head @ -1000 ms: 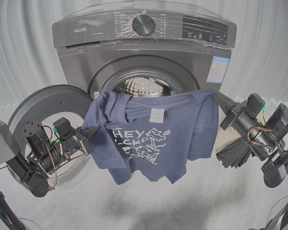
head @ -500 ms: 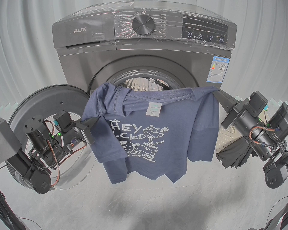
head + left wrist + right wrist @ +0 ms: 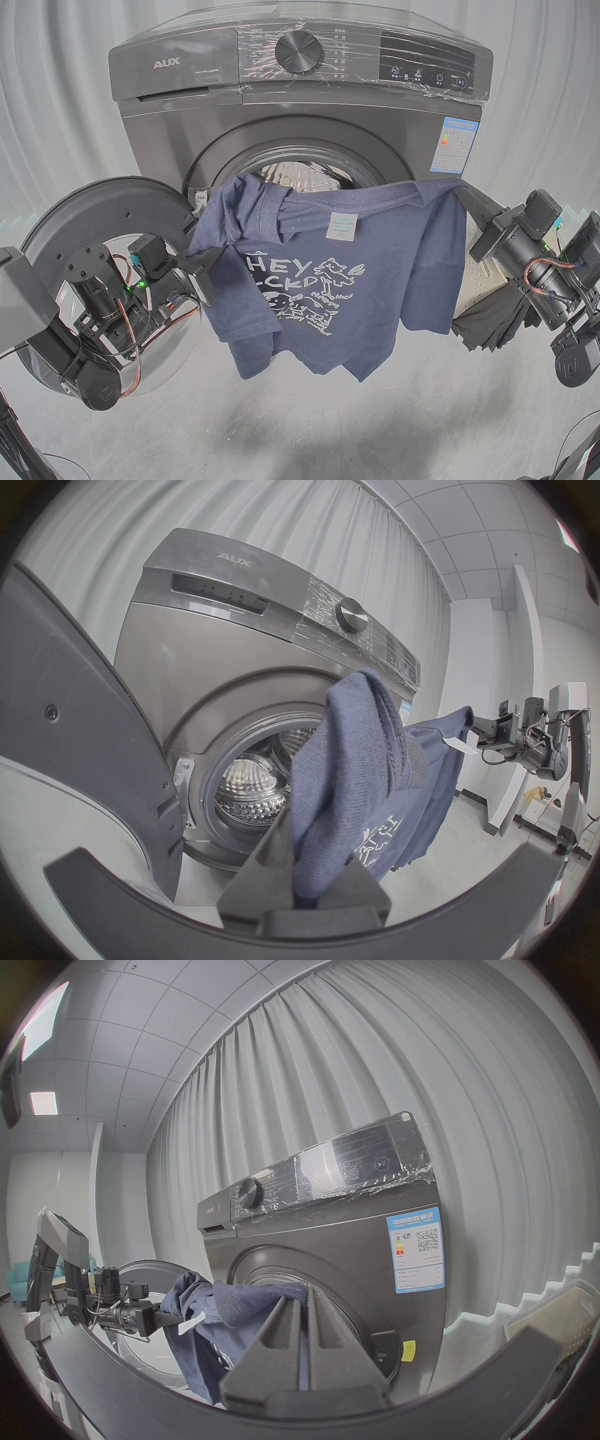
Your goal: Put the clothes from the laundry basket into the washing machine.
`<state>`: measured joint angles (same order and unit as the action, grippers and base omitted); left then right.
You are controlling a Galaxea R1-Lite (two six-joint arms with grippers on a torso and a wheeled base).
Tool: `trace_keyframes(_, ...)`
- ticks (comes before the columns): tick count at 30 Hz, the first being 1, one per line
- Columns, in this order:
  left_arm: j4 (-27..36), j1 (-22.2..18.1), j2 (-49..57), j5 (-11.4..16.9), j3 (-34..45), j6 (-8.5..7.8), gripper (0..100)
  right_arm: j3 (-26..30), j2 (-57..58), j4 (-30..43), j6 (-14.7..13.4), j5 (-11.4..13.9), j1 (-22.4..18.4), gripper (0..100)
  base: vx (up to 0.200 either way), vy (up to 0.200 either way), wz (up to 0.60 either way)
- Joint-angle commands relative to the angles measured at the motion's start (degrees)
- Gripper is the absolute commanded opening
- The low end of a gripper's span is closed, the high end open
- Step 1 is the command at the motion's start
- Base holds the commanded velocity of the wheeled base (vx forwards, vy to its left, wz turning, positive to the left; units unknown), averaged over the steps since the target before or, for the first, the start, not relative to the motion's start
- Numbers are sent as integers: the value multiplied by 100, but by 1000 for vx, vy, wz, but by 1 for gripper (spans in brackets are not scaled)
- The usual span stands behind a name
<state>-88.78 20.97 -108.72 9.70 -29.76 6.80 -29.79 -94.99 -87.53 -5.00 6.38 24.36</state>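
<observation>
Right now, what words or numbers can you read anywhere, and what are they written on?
"AUX": on the washing machine, upper left of its front.
"HEY": on the blue T-shirt; the smaller words under it are too creased to read.
White neck tag: too small to read.
Blue sticker and control panel on the machine: too small to read.

1. The left arm [image 3: 94, 312] and right arm [image 3: 550, 281] are built of black cylindrical joints.
2. Orange braided cables [image 3: 122, 337] are looped along both wrists.
3. A boxy black camera [image 3: 150, 253] is mounted on each wrist.
4. One left joint cap is ringed with screws [image 3: 87, 262]; a square mark [image 3: 102, 394] is embossed on the elbows.
5. The left gripper [image 3: 211, 257] and right gripper [image 3: 465, 190] are fitted with matte black wedge fingers.
</observation>
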Motion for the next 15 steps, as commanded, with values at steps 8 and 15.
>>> trace_keyframes(8,-7,-93,8,-39,-329,155,0,193,-125,8,8,-145,-54,0,0,0,0)
trace_keyframes(15,-16,-110,17,-39,-355,155,0,316,-239,8,34,-154,-142,0,0,0,0)
